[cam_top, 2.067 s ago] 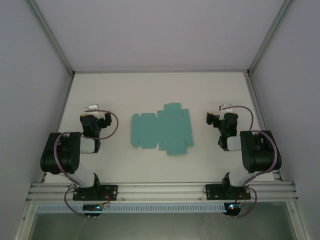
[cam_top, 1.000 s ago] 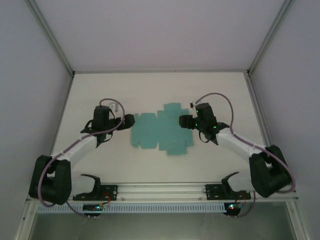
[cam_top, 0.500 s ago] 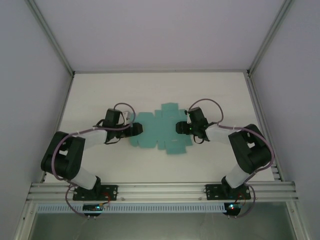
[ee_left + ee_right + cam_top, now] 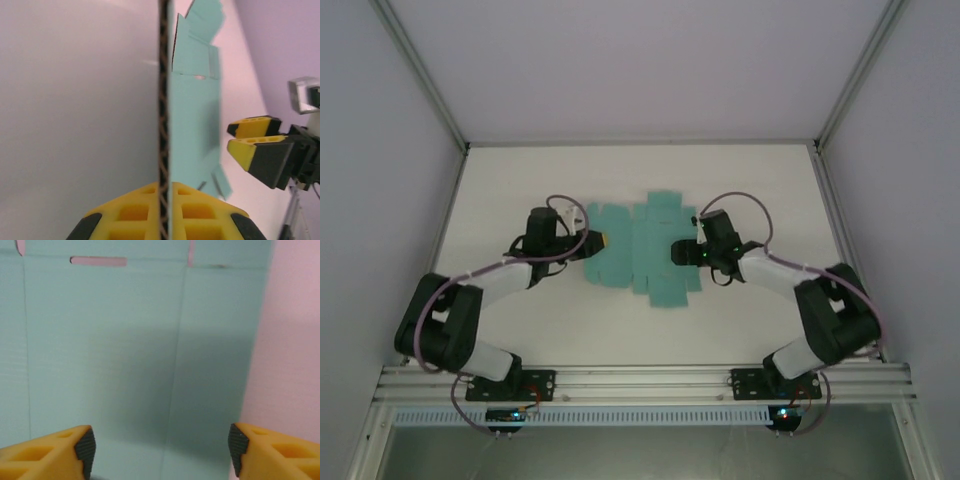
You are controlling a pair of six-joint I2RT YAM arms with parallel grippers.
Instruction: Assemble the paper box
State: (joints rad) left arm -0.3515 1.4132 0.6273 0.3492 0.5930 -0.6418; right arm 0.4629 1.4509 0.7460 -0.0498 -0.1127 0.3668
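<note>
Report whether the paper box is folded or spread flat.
Spread: the paper box lies as a die-cut sheet on the table, flaps splayed outward.

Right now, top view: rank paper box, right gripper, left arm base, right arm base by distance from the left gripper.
1. paper box: its left edge sits at the left gripper.
2. right gripper: across the sheet, to the right.
3. left arm base: near edge, left.
4. right arm base: near edge, right.
</note>
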